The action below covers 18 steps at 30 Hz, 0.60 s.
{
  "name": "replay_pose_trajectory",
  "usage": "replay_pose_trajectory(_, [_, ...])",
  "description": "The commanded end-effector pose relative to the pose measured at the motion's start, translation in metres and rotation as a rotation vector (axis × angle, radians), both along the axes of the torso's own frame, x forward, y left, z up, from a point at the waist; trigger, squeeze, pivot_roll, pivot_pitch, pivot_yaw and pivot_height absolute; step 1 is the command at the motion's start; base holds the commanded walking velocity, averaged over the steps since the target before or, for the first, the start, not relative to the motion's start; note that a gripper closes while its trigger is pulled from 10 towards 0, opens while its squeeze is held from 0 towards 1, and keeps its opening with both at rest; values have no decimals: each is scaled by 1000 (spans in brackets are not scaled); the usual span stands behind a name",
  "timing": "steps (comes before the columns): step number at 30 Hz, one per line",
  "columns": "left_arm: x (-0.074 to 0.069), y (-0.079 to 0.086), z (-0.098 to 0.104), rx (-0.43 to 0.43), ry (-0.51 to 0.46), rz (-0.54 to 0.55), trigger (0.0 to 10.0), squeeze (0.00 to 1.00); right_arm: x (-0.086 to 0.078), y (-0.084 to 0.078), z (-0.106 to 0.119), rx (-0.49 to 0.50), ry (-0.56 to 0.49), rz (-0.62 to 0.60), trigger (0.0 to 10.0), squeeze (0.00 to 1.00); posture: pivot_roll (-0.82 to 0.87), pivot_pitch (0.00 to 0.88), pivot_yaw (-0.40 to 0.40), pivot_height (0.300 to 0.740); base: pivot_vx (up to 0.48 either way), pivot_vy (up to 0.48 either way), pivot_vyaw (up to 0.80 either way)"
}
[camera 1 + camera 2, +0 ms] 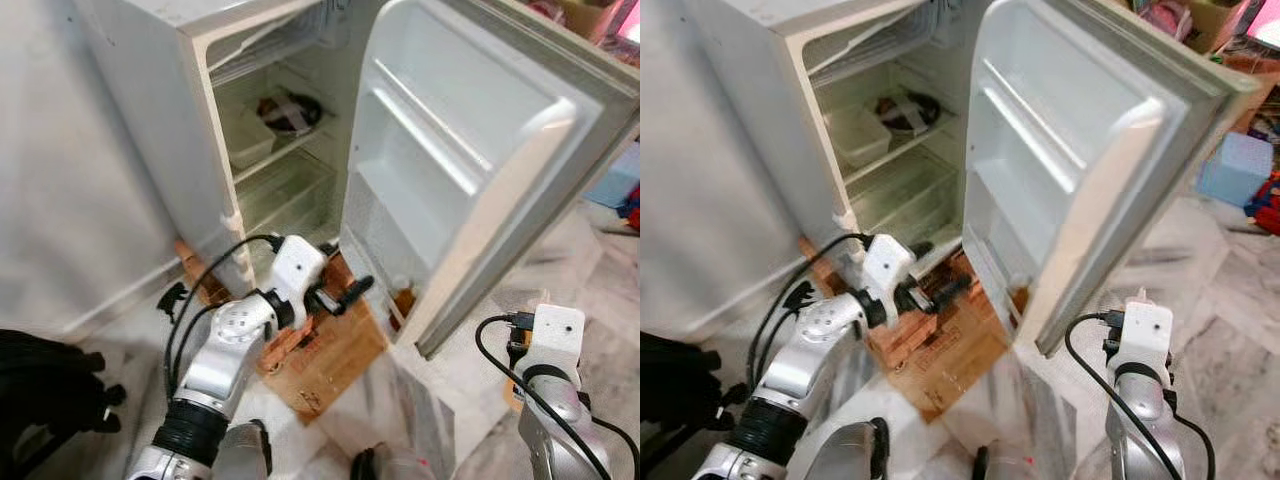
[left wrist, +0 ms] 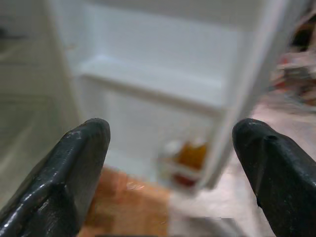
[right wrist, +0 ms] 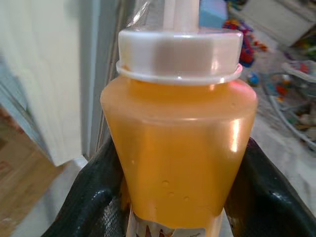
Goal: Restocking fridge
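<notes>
The small white fridge (image 1: 150,120) stands with its door (image 1: 470,150) swung wide to the right. My left gripper (image 1: 340,275) hovers open and empty low in front of the fridge opening, facing the door's bottom shelf. On that shelf stands an amber bottle (image 2: 190,158), also visible from the head (image 1: 403,300). My right gripper (image 3: 180,163) is shut on an orange bottle (image 3: 180,133) with a white cap; its black fingers (image 3: 94,197) press both sides. The right arm (image 1: 555,340) is held low, to the right of the door's outer edge.
A dark item (image 1: 290,110) and a clear container (image 1: 245,135) lie on the fridge's wire shelf, above a clear drawer (image 1: 285,190). A brown board (image 1: 325,355) lies under the fridge front. A black object (image 1: 40,390) sits at left; a blue box (image 1: 1235,165) and toys at right.
</notes>
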State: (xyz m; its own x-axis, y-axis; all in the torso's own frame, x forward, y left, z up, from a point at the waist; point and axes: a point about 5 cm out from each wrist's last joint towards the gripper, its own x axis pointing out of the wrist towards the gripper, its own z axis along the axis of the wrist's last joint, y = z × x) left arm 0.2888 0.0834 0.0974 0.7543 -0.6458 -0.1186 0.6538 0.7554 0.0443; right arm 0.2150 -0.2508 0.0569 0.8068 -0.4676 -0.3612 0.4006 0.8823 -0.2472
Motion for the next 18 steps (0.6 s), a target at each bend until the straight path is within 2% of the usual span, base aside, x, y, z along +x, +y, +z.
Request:
replay_pose_trajectory(1, [1, 7, 5, 16, -40, 54, 10000, 0, 2, -4, 5, -17, -25, -11, 10000, 0, 10, 124, -61, 740, 0, 0, 0])
replay_pose_trajectory(6, [-4, 34, 1, 25, -47, 181, 10000, 0, 20, 1, 15, 5, -104, 42, 10000, 0, 23, 131, -52, 740, 0, 0, 0])
replay_pose_trajectory(7, [-8, 46, -2, 30, -43, 243, 10000, 0, 30, 4, 21, 26, -146, 63, 10000, 0, 31, 134, -51, 740, 0, 0, 0])
replay_pose_trajectory(8, [-8, 46, -2, 30, -43, 243, 10000, 0, 30, 4, 21, 26, -146, 63, 10000, 0, 31, 134, -51, 740, 0, 0, 0])
replay_pose_trajectory(9, [-12, 58, -4, 42, -42, 298, 10000, 0, 40, 9, 27, 51, -192, 97, 10000, 0, 45, 138, -50, 740, 0, 0, 0])
replay_pose_trajectory(11, [-16, 65, -6, 59, -44, 336, 10000, 0, 48, 13, 33, 68, -224, 125, 10000, 0, 50, 140, -51, 740, 0, -281, 0])
replay_pose_trajectory(13, [-24, 80, -7, 70, -41, 407, 10000, 0, 65, 26, 43, 105, -279, 199, 10000, 0, 69, 154, -55, 740, 0, -309, 0])
replay_pose_trajectory(14, [-24, 80, -7, 70, -41, 407, 10000, 0, 65, 26, 43, 105, -279, 199, 10000, 0, 69, 154, -55, 740, 0, -334, 0])
replay_pose_trajectory(18, [-31, 86, -10, 71, -32, 464, 10000, 0, 81, 46, 51, 140, -320, 279, 10000, 0, 84, 165, -66, 740, 0, -449, 0])
